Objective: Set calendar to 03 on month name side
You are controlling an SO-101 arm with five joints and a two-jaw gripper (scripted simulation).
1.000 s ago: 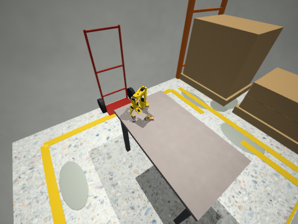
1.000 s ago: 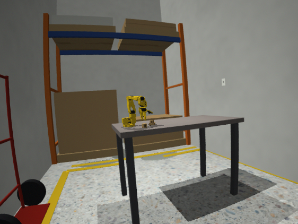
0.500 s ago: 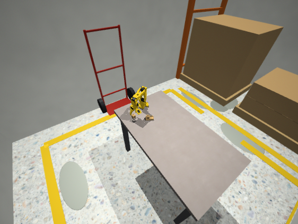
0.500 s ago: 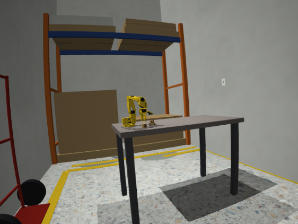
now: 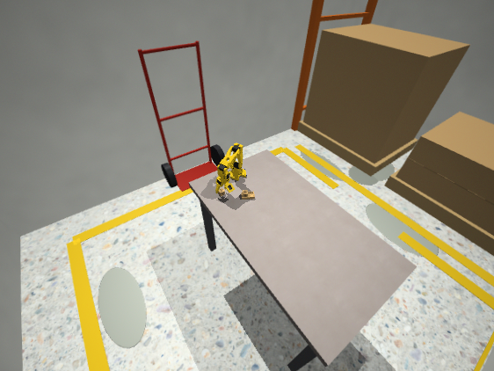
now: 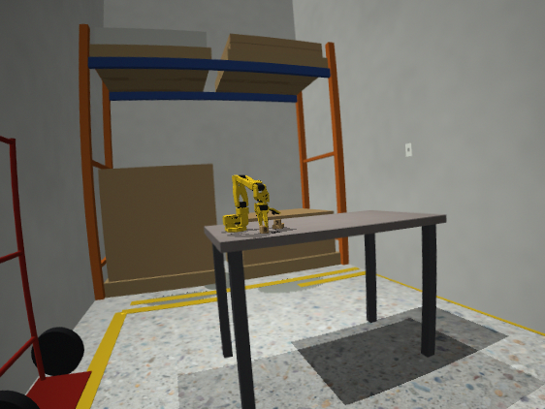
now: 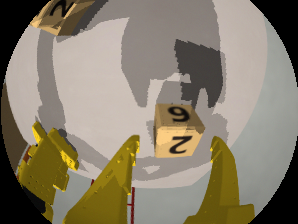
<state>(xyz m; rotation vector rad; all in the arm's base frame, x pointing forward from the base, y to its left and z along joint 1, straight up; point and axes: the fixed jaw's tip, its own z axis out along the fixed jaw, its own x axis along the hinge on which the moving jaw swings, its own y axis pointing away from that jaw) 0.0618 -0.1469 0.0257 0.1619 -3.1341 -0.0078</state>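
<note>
The gripper (image 7: 174, 155) points down at a small wooden date cube (image 7: 176, 131) standing alone on the surface (image 5: 308, 237), close to the corner nearest the red hand truck (image 5: 181, 114). The jaws stand partly open, one to each side of the cube and short of it; judged from this, nothing is clamped yet. The cube shows a 2 on its top face and a 6 or 9 on the side face toward the wrist camera. A second cube (image 7: 67, 11), also showing a 2, lies further along the same short edge, apparently in the calendar tray (image 5: 247, 194); the tray's month side cannot be read.

Handling, as a judgement: the cube looks rigid, light and smooth-faced, so it should neither deform nor break, but could slip or pivot in a weak pinch. It is best taken across two opposite flat faces, near mid-height, with the jaws square to those faces. A corner grip would likely let it twist, and the digits must end upright.

The surface is a long grey-brown top on black legs; arm, cube and tray crowd one corner. Around it: speckled floor with yellow tape (image 5: 85, 299), large cardboard boxes (image 5: 374, 88), and an orange rack (image 6: 85, 145) with blue beams.
</note>
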